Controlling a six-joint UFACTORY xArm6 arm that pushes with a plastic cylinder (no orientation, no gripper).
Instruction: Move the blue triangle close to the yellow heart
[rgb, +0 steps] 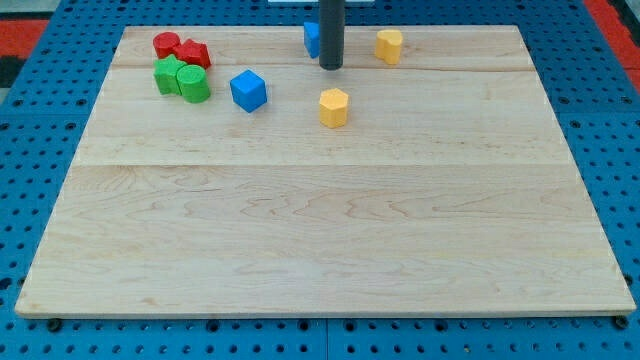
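Yellow hexagon (334, 107) sits below my tip (331, 66), beside blue cube (248, 90).

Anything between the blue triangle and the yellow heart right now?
Only my tip, which stands just to the view's right of the blue triangle, on the yellow heart's side. No block lies between them.

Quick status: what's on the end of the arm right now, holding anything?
No pincer: my tip holds nothing. It sits at the view's top, just right of the partly hidden blue block, left of a yellow block; contact cannot be told.
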